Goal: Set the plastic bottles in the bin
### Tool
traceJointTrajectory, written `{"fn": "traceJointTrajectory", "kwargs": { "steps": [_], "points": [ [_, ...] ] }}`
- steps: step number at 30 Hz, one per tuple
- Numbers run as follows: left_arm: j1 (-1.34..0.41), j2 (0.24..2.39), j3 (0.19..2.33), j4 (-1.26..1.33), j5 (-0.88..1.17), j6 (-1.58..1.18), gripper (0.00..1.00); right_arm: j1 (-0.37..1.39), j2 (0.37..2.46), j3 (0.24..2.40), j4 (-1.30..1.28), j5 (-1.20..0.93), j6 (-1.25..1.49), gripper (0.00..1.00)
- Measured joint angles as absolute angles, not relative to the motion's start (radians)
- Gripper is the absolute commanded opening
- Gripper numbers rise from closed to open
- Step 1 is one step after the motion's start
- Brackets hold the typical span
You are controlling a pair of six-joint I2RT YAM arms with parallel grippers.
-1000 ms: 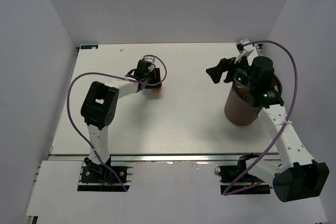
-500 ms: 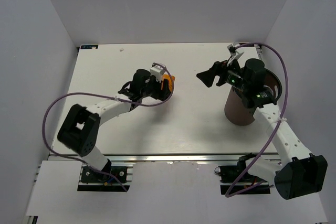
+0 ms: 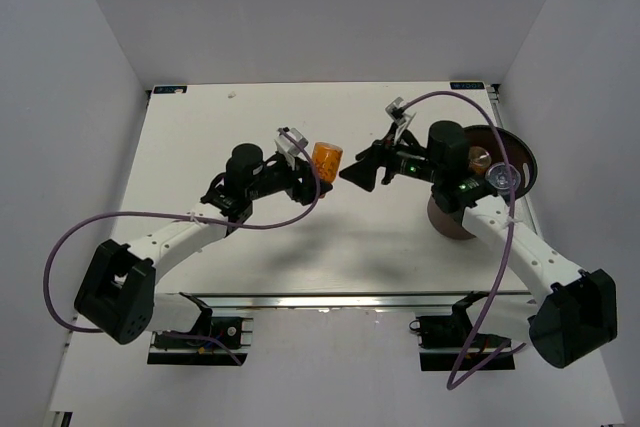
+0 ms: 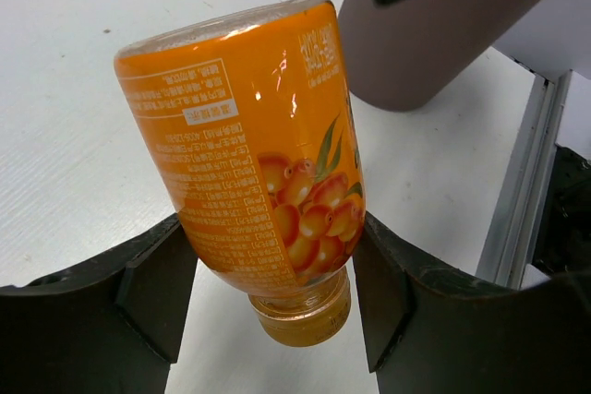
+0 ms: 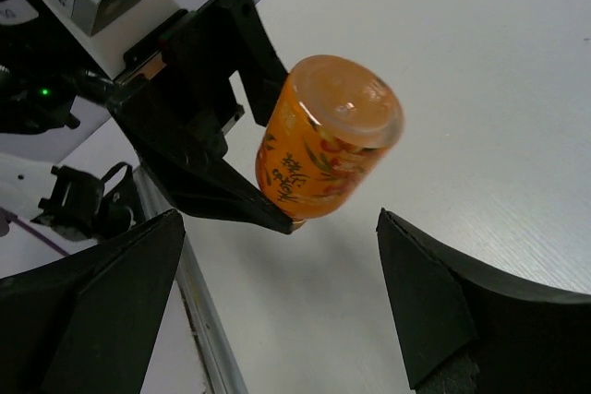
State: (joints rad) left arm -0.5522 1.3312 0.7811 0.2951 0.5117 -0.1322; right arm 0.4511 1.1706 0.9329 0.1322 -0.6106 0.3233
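An orange-filled plastic bottle [image 3: 326,158] hangs above the middle of the table, with my left gripper [image 3: 312,169] shut on it. In the left wrist view the bottle [image 4: 259,145] sits between both fingers, cap toward the camera, and my left gripper [image 4: 270,223] clamps its body near the cap. My right gripper [image 3: 358,169] stands open just right of the bottle, apart from it. In the right wrist view the bottle [image 5: 325,140] lies ahead of my open right gripper [image 5: 279,220]. The dark brown bin [image 3: 452,219] stands at the right, with at least two bottles inside [image 3: 483,159].
White walls enclose the table on the left, back and right. An aluminium rail [image 3: 330,299] runs along the near edge, also seen as the rail [image 4: 526,191] in the left wrist view. The bin's wall [image 4: 416,53] rises just beyond the held bottle.
My left arm has lifted the orange bottle off the table and carried it right toward the centre. My right gripper has swung left, away from the bin and toward the bottle, staying open.
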Motion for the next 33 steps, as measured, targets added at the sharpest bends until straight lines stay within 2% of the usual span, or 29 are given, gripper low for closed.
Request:
{"fn": "traceJointTrajectory", "kwargs": {
  "steps": [24,27,28,30,31,32,33],
  "points": [
    [-0.567,1.245,0.733,0.375,0.655,-0.197,0.16,0.626,1.308,0.947,0.241,-0.525,0.362,0.89],
    [-0.569,1.245,0.733,0.376,0.664,-0.201,0.16,0.634,1.317,0.947,0.266,-0.516,0.382,0.82],
    [-0.57,1.245,0.733,0.376,0.666,-0.202,0.17,0.636,1.317,0.947,0.274,-0.512,0.39,0.7],
    [-0.571,1.245,0.733,0.378,0.667,-0.203,0.23,0.637,1.317,0.947,0.289,-0.503,0.4,0.59],
    [-0.571,1.245,0.733,0.384,0.667,-0.203,0.34,0.637,1.316,0.947,0.29,-0.497,0.408,0.45],
    [-0.571,1.244,0.733,0.386,0.666,-0.203,0.5,0.637,1.316,0.947,0.29,-0.492,0.412,0.39],
    [-0.571,1.245,0.733,0.386,0.665,-0.203,0.73,0.638,1.313,0.947,0.287,-0.484,0.416,0.33]
  ]
}}
